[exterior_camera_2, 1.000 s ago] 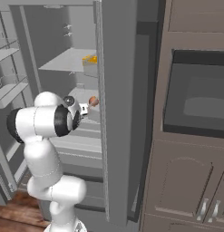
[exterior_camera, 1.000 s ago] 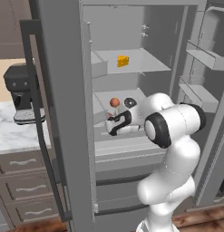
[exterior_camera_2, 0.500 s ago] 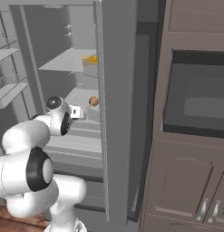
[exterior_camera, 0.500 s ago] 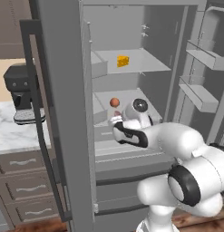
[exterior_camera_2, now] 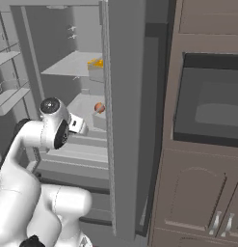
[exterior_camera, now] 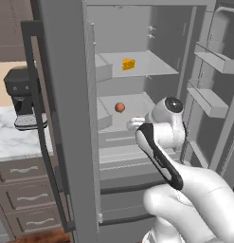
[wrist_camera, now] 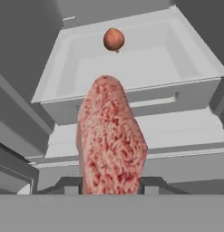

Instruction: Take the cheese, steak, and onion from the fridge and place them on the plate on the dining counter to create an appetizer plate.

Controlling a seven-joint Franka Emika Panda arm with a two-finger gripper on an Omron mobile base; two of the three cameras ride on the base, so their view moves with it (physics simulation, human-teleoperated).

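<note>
In the hand view my gripper [wrist_camera: 111,186] is shut on the steak [wrist_camera: 111,140], a pinkish marbled slab that stands up between the fingers. Beyond it the round reddish-brown onion [wrist_camera: 114,39] lies on the pale grey middle shelf [wrist_camera: 131,68] of the open fridge [exterior_camera: 61,95]. The base views show the gripper [exterior_camera: 133,124] [exterior_camera_2: 80,126] just in front of that shelf, with the onion [exterior_camera: 120,107] [exterior_camera_2: 99,107] behind it. The yellow-orange cheese [exterior_camera: 129,63] [exterior_camera_2: 95,63] sits one shelf higher. The plate and the dining counter are out of view.
The fridge's door [exterior_camera_2: 123,96] stands open to the arm's right, and door racks [exterior_camera: 208,99] flank the opening. A dark coffee machine [exterior_camera: 23,99] stands on a marble worktop [exterior_camera: 14,137] with drawers [exterior_camera: 23,190]. A built-in microwave [exterior_camera_2: 212,106] sits above brown cabinets [exterior_camera_2: 197,202].
The arm has folded, its elbow swinging down and toward the cameras. The hand stays in front of the middle shelf, still shut on the steak. The onion and cheese have not moved.
</note>
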